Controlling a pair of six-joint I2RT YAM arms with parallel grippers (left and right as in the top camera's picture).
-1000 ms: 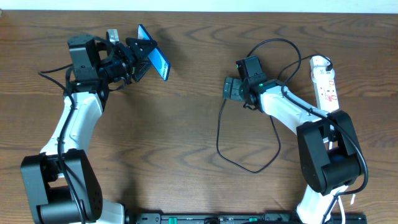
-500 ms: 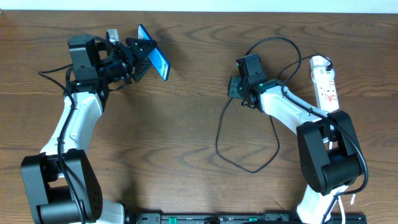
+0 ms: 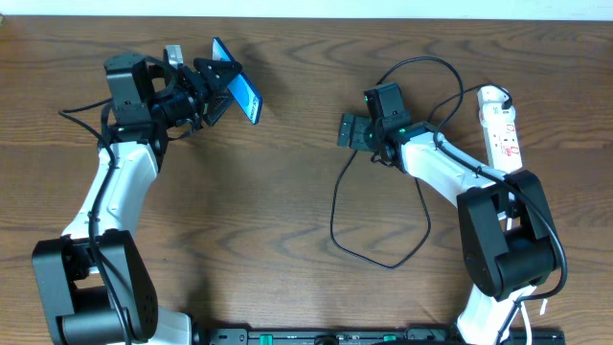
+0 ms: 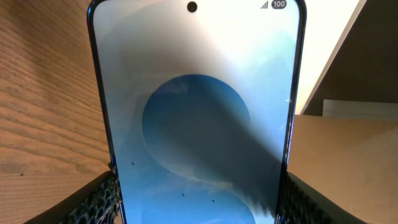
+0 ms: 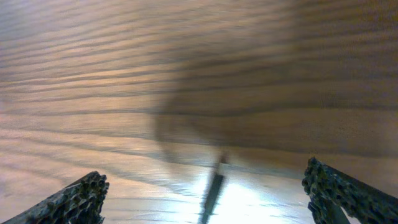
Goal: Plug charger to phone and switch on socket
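Wood table (image 3: 287,211). Clamping phone (image 3: 249,98) in left gripper (image 3: 225,91), tilting it up, likely exposing port. Hovering right gripper (image 3: 343,131), spread wide, over charger (image 5: 213,190) tip, probably readying grasp.

Bare table (image 3: 287,201) lies open between the raised phone (image 3: 239,93) and the right gripper (image 3: 343,131). The charger (image 3: 333,211) loops across the table below that gripper; the socket (image 3: 502,125) sits well apart, seemingly unobstructed.

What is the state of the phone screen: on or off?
On. The phone shows a lit blue screen with a circle, and a status icon reading 100.
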